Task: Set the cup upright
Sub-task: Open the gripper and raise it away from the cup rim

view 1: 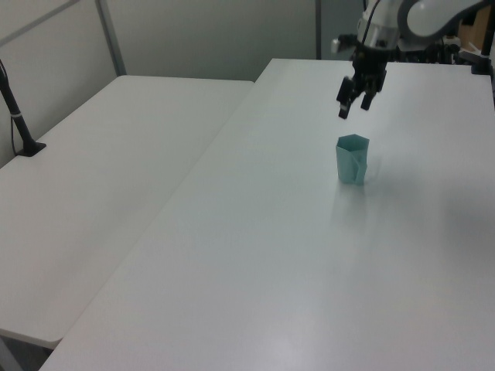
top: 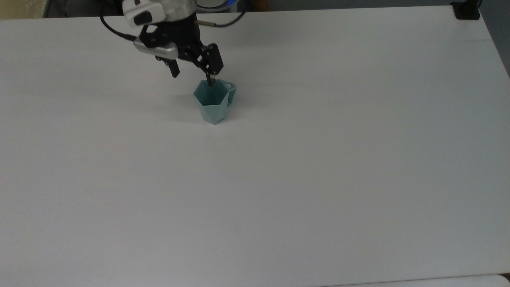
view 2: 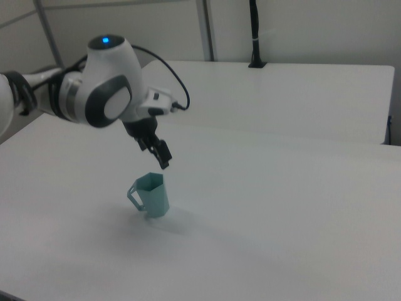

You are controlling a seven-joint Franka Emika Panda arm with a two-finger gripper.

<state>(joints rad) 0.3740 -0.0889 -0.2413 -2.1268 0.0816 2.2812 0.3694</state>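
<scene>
The cup (top: 214, 103) stands upright on the counter (top: 318, 159) toward the top view's upper middle; the open, empty hand (top: 192, 75) above should lift straight away, clearing its rim.

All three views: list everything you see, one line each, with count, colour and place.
cup: one, pale teal, upright on the main table, handle toward the top view's right.
main table: one, white, under the cup.
second table: one, white, beside the main table, on the left view's left.
black post: one, standing at the second table's edge on the left view's left.
black clamp: one, at the main table's corner, top view's upper right.
black cable: one, looping off the arm's wrist.
arm: one, white and grey, with a blue light on top in the right view.
gripper: one, black, open, above the cup and clear of it.
</scene>
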